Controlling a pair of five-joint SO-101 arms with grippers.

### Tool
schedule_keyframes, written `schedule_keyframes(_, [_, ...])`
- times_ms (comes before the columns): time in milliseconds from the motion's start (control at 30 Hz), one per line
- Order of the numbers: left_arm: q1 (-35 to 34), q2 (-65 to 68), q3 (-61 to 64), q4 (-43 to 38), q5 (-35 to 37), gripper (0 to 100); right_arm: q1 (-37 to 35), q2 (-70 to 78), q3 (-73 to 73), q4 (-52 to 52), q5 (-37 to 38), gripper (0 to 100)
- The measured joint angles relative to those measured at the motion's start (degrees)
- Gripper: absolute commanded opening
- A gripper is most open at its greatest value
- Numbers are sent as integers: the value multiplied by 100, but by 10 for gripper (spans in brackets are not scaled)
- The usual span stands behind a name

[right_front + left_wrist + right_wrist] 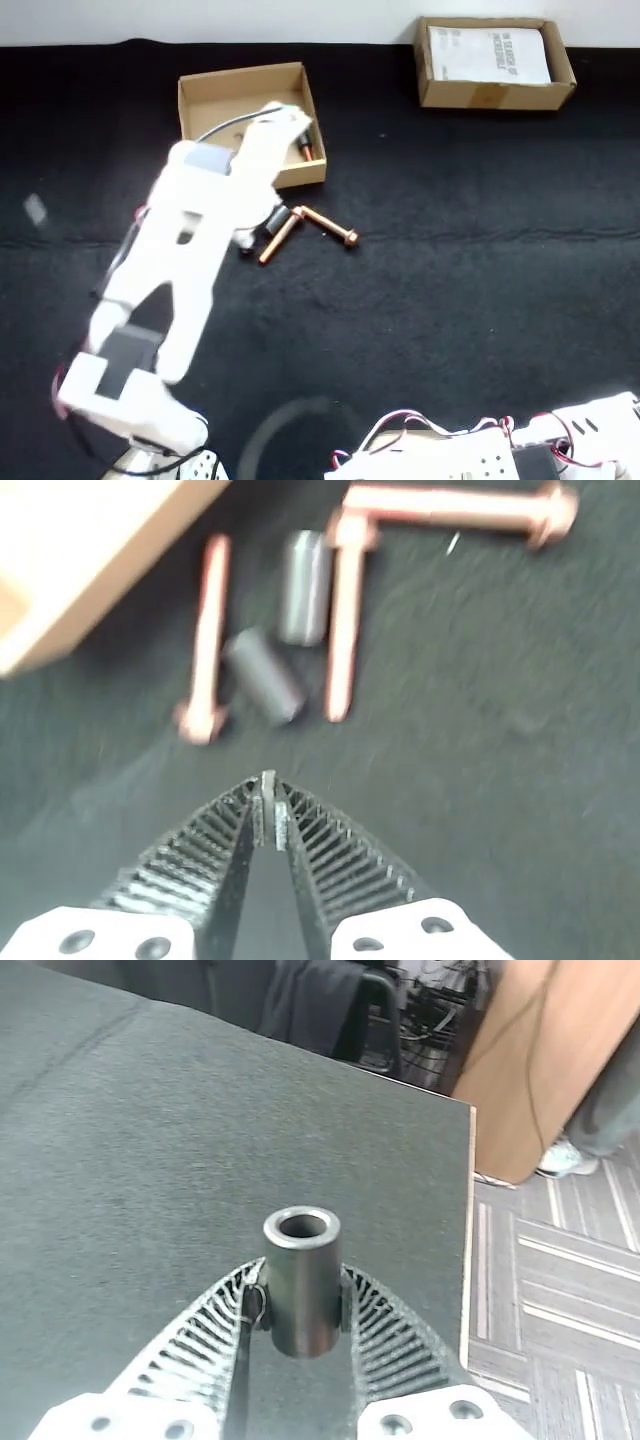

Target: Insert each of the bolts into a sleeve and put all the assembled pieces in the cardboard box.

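The left jaws are pressed together and hang over the black cloth tabletop (pixel 500 780), near a loose cluster of three copper-coloured bolts (pixel 207 630) and two short dark-grey metal sleeves (pixel 305 585), all lying flat. In the high view this cluster sits at five o'clock from the open brown cardboard box (pixel 230 100), just beside its corner. A copper-coloured piece (pixel 306 150) lies inside the box by its three o'clock wall. The right jaws pinch a third dark-grey sleeve (pixel 300 1280), which stands upright with its bore open upward. A second cardboard box with a printed sheet (pixel 480 95) stands well apart at three o'clock.
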Motion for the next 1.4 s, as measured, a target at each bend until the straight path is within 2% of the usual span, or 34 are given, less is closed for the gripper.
schedule_keyframes(300, [853, 1916, -2207, 18, -1653, 10, 334, 0, 0, 0, 18, 7])
schedule_keyframes(400, [1011, 2347, -2708, 18, -2233, 10, 343, 0, 0, 0, 229, 7])
schedule_keyframes(800, [1204, 2927, -3156, 642, -5029, 9, 387, 0, 0, 0, 299, 7])
schedule_keyframes(1100, [1363, 2963, -3156, 651, -5679, 14, 132, 0, 0, 62, 352, 7])
schedule_keyframes(1267, [1635, 2963, -3156, 651, -5705, 109, -114, 0, 0, 211, 615, 7])
schedule_keyframes(1400, [1653, 2963, -3156, 387, -5758, 123, -211, 9, 88, 246, 712, 7])
